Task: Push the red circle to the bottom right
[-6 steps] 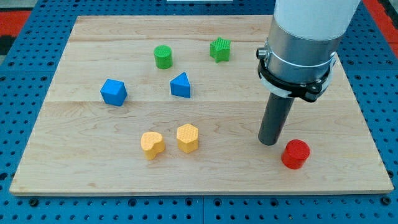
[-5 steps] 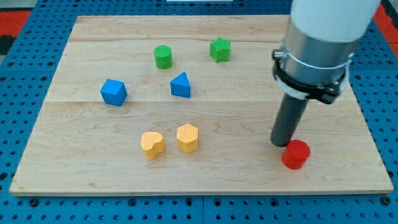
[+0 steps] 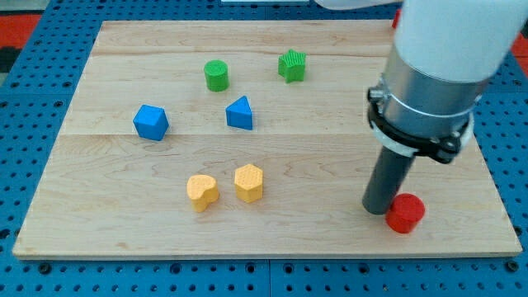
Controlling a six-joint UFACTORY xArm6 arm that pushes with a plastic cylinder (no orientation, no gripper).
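The red circle (image 3: 407, 214) lies near the bottom right of the wooden board (image 3: 124, 198). My tip (image 3: 380, 209) is down on the board, touching the red circle's left side. The rod hangs from the arm's grey and white body, which fills the view's upper right.
A green circle (image 3: 216, 75) and a green star (image 3: 292, 65) sit near the view's top. A blue cube (image 3: 151, 122) and a blue triangle (image 3: 240, 113) sit mid-left. A yellow heart (image 3: 202, 191) and a yellow hexagon (image 3: 248, 182) sit at lower centre. The board's bottom edge is close below the red circle.
My tip has moved right and slightly down, met the red circle and pushed it a little to the right and down.
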